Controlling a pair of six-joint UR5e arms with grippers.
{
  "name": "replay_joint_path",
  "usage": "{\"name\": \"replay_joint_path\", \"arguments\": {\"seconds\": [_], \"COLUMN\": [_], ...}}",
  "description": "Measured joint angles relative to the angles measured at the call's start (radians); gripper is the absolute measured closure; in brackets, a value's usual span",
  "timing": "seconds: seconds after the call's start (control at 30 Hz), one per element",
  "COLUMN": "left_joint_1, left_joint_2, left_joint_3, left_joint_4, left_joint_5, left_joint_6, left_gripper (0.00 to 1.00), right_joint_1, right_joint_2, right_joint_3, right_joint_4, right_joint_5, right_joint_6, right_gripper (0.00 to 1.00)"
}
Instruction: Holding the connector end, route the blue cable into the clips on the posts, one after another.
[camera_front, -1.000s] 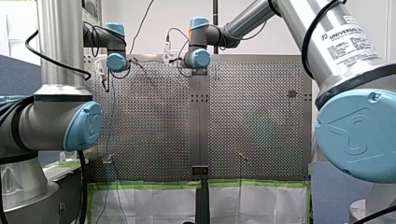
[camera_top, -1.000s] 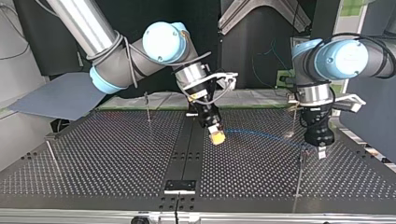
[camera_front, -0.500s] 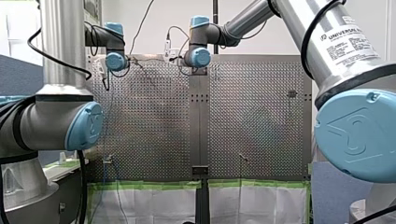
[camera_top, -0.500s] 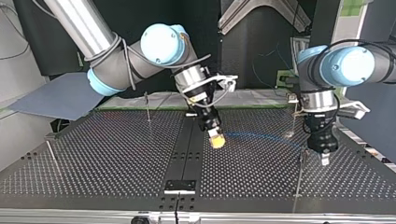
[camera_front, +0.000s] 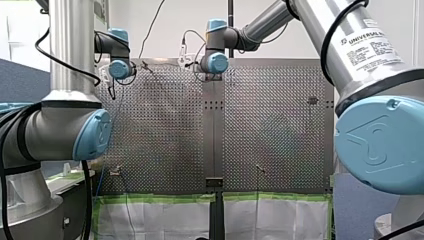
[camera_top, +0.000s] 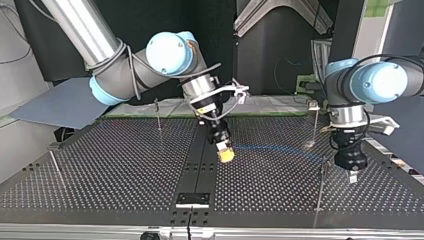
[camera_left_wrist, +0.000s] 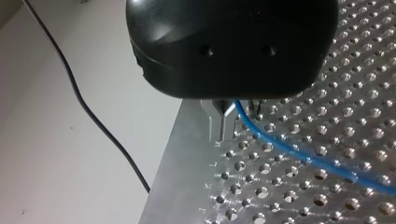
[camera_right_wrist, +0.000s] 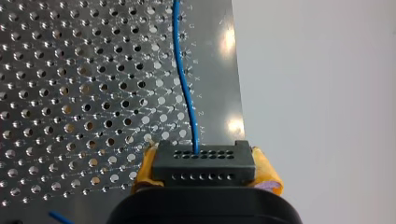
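Note:
In the right wrist view the black connector (camera_right_wrist: 203, 163) sits between my right gripper's yellow pads (camera_right_wrist: 264, 170), and the blue cable (camera_right_wrist: 184, 70) runs out of it over the perforated plate. In the top view my right gripper (camera_top: 226, 155) hangs over the table's middle strip. From it the blue cable (camera_top: 280, 148) stretches to my left gripper (camera_top: 352, 174) at that view's right, beside a thin post (camera_top: 320, 187). In the left wrist view the blue cable (camera_left_wrist: 299, 156) comes out from between my left gripper's metal fingertips (camera_left_wrist: 225, 107), which are shut on it.
More thin posts stand on the plate in the top view: one at the back right (camera_top: 315, 122), one at the back left (camera_top: 158, 114), one at the left edge (camera_top: 54, 162). A black bracket (camera_top: 192, 199) lies at the near edge. A black wire (camera_left_wrist: 88, 112) runs beside the plate.
In the top view my left gripper has slid right and toward the near edge along the cable. My right gripper, still holding the connector, has shifted slightly left and nearer.

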Motion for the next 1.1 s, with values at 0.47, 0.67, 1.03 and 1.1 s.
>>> {"name": "replay_joint_path", "arguments": {"seconds": [0.47, 0.67, 1.03, 1.1], "left_joint_1": [0.013, 0.016, 0.002, 0.000], "left_joint_2": [-0.014, -0.028, -0.067, -0.076], "left_joint_3": [0.016, 0.017, 0.068, 0.075], "left_joint_4": [0.033, 0.055, 0.077, 0.074], "left_joint_5": [0.042, 0.045, 0.035, 0.030], "left_joint_6": [-0.045, -0.059, -0.110, -0.110], "left_gripper": [1.00, 1.00, 1.00, 1.00], "right_joint_1": [-0.020, -0.027, -0.060, -0.066], "right_joint_2": [0.033, 0.037, 0.054, 0.059], "right_joint_3": [-0.020, -0.044, -0.070, -0.073], "right_joint_4": [-0.006, -0.008, -0.007, -0.007], "right_joint_5": [-0.010, -0.013, -0.021, -0.021], "right_joint_6": [-0.010, -0.011, -0.008, -0.007], "right_gripper": [1.00, 1.00, 1.00, 1.00]}}
